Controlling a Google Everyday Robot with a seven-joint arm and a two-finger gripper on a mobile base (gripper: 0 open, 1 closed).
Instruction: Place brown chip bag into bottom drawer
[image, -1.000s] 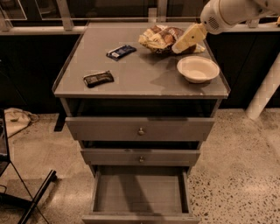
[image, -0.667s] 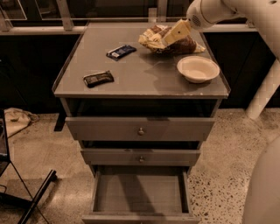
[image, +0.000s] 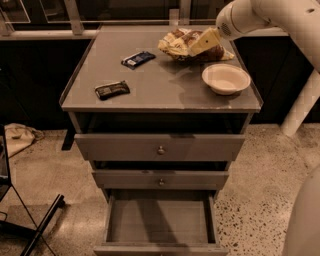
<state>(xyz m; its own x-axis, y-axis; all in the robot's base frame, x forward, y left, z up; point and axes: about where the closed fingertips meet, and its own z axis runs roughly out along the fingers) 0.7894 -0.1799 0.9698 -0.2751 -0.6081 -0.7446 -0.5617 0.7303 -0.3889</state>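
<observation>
Grey all over, the bench (image: 165, 85) fills the middle of the frame, and the brown chip bag (image: 174, 45) lies crumpled at its far right corner, in the upper right of the picture, just behind a white bowl (image: 226, 78). The pincer (image: 201, 42) sits right at the bag, on its right half, at the end of the white arm (image: 280, 17) that comes in from the upper right corner; whether it is spread, pressed together or already pinching the bag, I cannot tell. The bottom drawer (image: 160, 222) stands pulled out at the lower middle of the frame, with nothing in it that shows, well below and in front of the bag. Two dark snack bars lie on the left half of the bench, one (image: 138, 59) farther back and one (image: 112, 90) near the front edge. The risks from here look like these: a crinkled, puffy bag may slip from a shallow hold on its upper folds and drop short of the drawer; the bowl is close enough that a low swing toward the front could knock it off the edge; and the top drawer (image: 160, 147) and middle drawer (image: 160, 179) jut out a little, so a bag carried down too close to the cabinet could catch on them.
</observation>
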